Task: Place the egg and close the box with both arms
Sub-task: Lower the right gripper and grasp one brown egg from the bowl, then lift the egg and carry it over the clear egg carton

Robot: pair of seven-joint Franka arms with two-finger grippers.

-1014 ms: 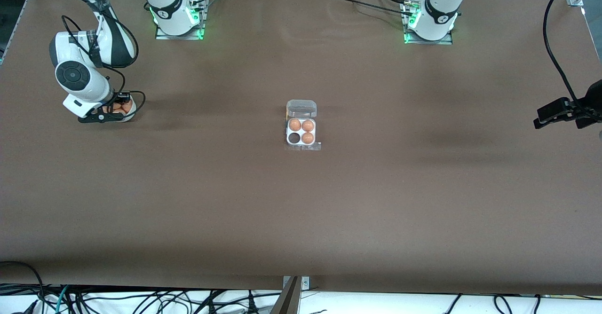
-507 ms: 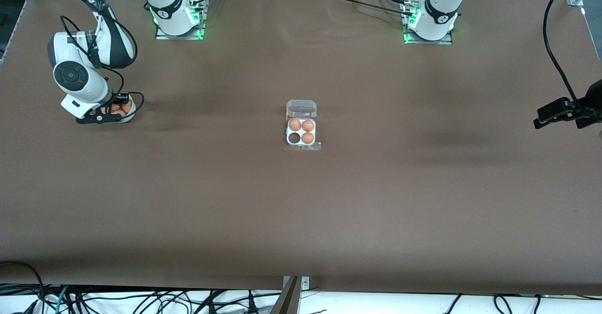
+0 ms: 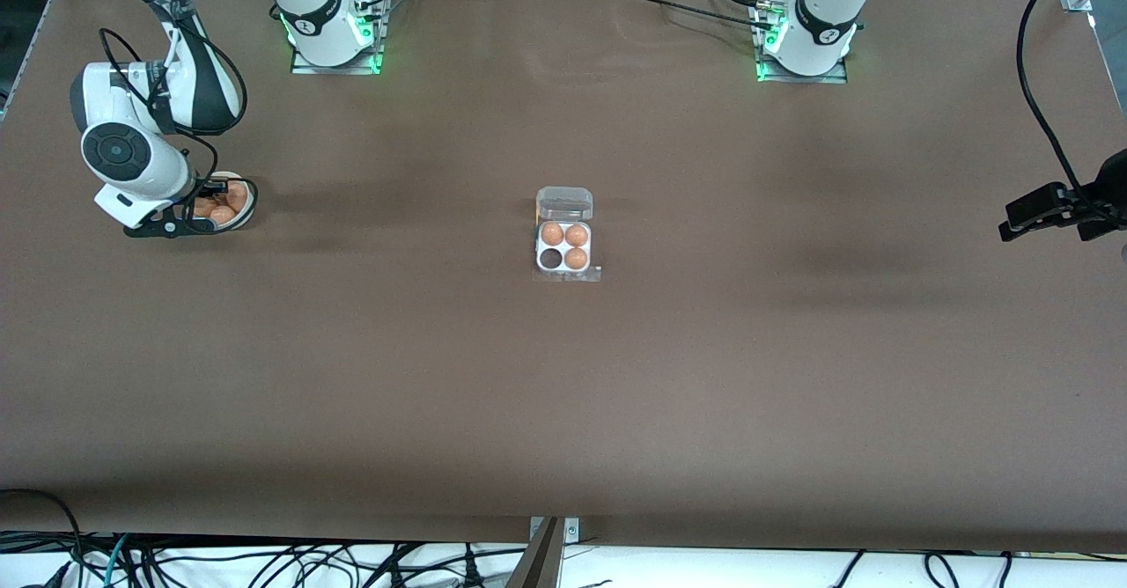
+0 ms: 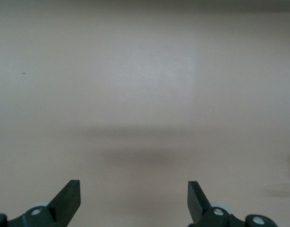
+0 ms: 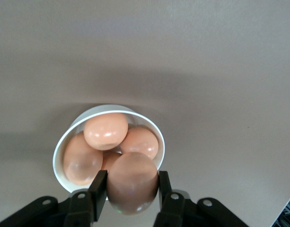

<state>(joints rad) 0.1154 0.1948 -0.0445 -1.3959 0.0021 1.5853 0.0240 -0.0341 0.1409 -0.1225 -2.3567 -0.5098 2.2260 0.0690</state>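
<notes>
1. Right wrist view shows my right gripper (image 5: 131, 189) pinching the egg (image 5: 132, 182) between both fingers, lifted over the white bowl (image 5: 152, 126), which holds more brown eggs.
2. I'd carry it level, without squeezing harder; the shell looks smooth and could slip or crack.
3. My target is the box (image 3: 564, 249) at mid-table, lid standing open; three cells are filled, and the empty cell (image 3: 551, 259) sits at the corner nearer the front camera, toward the right arm's end.
4. I'd come down straight over that cell, clear of its neighbours, and release low.
5. My left gripper (image 4: 134, 203) waits over bare table (image 4: 145, 85), fingers spread wide, ready for the lid.
</notes>
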